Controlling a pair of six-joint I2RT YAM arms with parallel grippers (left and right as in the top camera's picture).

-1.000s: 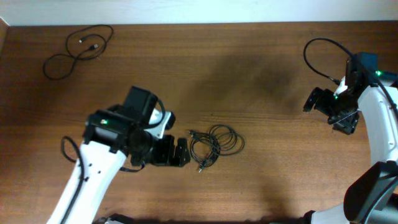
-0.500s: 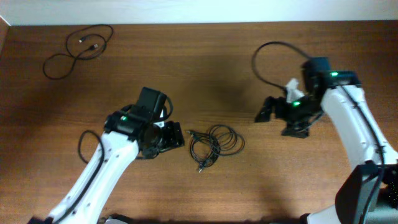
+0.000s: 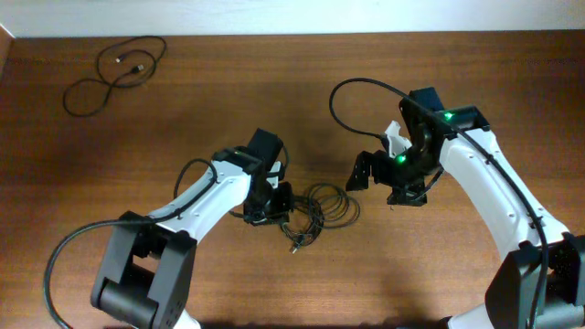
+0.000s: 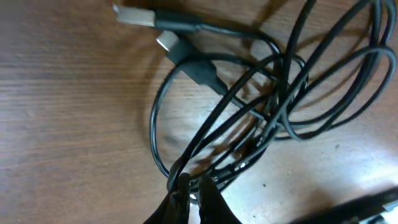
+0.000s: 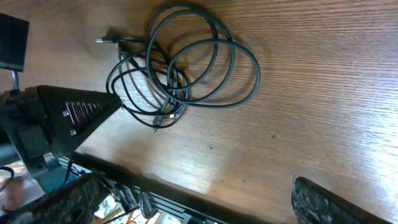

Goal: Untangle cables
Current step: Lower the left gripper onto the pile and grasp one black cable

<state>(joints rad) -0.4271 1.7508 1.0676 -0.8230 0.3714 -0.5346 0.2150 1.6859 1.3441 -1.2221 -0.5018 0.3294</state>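
Black cables (image 3: 320, 208) pinched in left gripper (image 4: 193, 191), right gripper (image 3: 382, 183) wide open nearby, loose cable (image 3: 114, 73) well apart.

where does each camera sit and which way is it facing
overhead: fixed above the table, facing straight down on left gripper, right gripper, cable tangle and a looped cable.
left wrist: on the left arm, close above the tangle; left gripper pinching strands.
right wrist: on the right arm, angled down at the tangle; right gripper open.
shared: all three show the tangle.
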